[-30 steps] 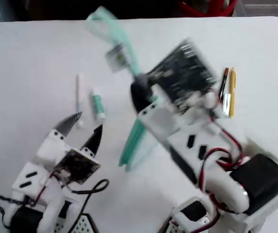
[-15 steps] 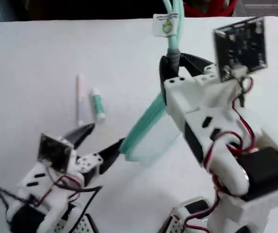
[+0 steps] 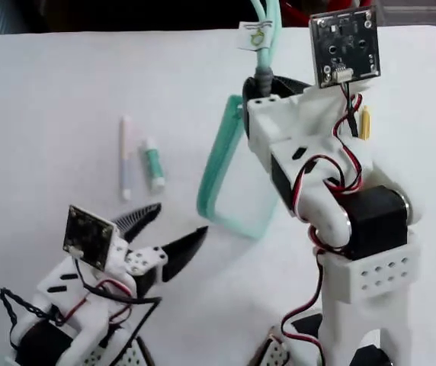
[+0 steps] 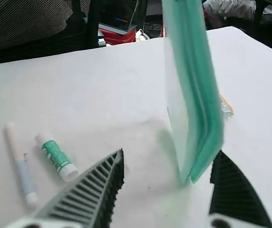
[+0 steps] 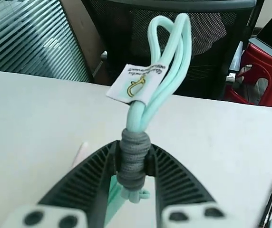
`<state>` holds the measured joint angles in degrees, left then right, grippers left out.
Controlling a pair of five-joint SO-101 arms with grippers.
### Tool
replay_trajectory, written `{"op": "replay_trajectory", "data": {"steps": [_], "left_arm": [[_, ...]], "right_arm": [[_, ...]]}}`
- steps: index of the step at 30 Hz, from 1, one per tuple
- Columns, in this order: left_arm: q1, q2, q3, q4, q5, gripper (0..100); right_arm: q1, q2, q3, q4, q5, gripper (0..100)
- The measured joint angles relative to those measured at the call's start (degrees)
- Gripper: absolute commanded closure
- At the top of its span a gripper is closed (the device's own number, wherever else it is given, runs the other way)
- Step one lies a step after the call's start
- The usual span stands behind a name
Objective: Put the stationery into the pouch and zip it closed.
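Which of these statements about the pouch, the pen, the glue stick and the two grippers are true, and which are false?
1. The right gripper is shut on the cord of the pouch. True.
2. The left gripper holds the glue stick. False: it is open and empty; the glue stick lies on the table.
3. The pen is inside the pouch. False: it lies on the table beside the glue stick.
4. The pouch hangs below the right gripper. True.
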<state>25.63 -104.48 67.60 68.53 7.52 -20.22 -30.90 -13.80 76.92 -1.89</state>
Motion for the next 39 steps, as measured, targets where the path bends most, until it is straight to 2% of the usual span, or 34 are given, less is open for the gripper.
{"op": "replay_trajectory", "data": {"steps": [4, 7, 11, 15, 25, 30, 36, 39], "left_arm": [[4.8, 0.0, 0.0, -1.0, 0.0, 71], [7.5, 0.0, 2.8, -6.9, 0.0, 71], [4.3, 0.1, 11.3, -18.2, 0.0, 71], [-1.3, 0.9, 16.4, -25.0, 0.0, 71], [-0.2, 0.9, 22.6, -35.4, -0.4, 83], [3.0, 0.9, 26.0, -39.9, -5.5, 98], [3.5, 0.9, 26.0, -41.1, -6.4, 98], [0.5, 0.9, 26.0, -44.0, -6.5, 98]], "right_arm": [[-0.2, 0.0, 0.0, -0.9, -0.3, 98.1], [-0.2, 0.0, 0.0, -1.6, -2.7, 98.1], [-0.2, 0.0, 0.0, -1.6, -4.7, 98.1], [-0.1, 0.0, 0.0, -1.1, -5.0, 98.1], [-0.7, 0.0, 1.2, 0.5, -5.0, 98.1], [-0.9, 0.1, 1.6, 0.5, -5.0, 98.1], [-1.0, 0.0, 3.4, 0.5, -5.1, 98.1], [-0.7, 0.1, 5.6, 0.5, -5.1, 98.1]]}}
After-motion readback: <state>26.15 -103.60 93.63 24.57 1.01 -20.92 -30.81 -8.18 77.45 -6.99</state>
